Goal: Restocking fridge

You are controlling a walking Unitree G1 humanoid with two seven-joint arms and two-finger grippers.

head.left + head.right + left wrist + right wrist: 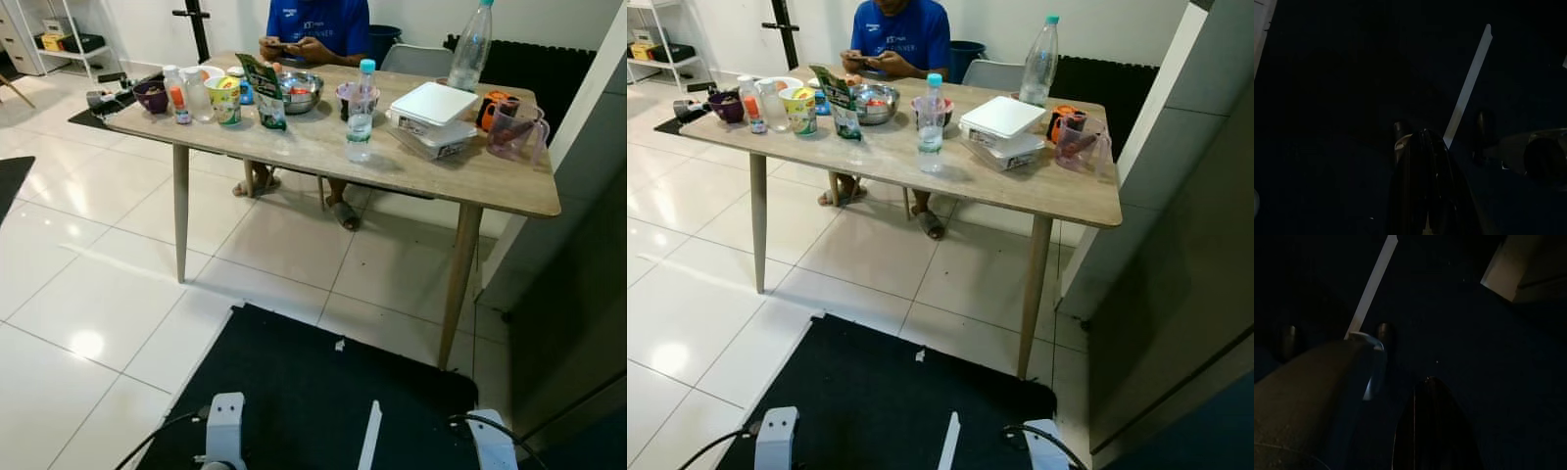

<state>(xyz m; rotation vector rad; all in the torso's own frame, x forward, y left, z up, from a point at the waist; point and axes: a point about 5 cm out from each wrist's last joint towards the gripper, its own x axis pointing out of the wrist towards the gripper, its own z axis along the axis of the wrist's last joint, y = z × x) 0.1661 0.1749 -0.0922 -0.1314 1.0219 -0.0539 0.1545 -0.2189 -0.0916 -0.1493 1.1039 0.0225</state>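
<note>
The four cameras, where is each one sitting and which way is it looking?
Left eye view: on the head, looking down at the table; silver arm tops show at the bottom.
Right eye view: beside it, same table and black mat.
Left wrist view: looks along the left gripper at the dark mat.
Right wrist view: looks along the right gripper.
All four share the white strip.

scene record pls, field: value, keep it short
setting: tiled room, robot standing on a black mat facing a wooden table
table near edge: small water bottle, stacked white containers
table left end: green pouch, printed cup, purple bowl
table far side: steel bowl, tall clear bottle
table right end: pink measuring jug
person: seated behind the table in a blue shirt
left gripper: hanging low over the mat, fingers together
right gripper: hanging low over the mat, fingers together
</note>
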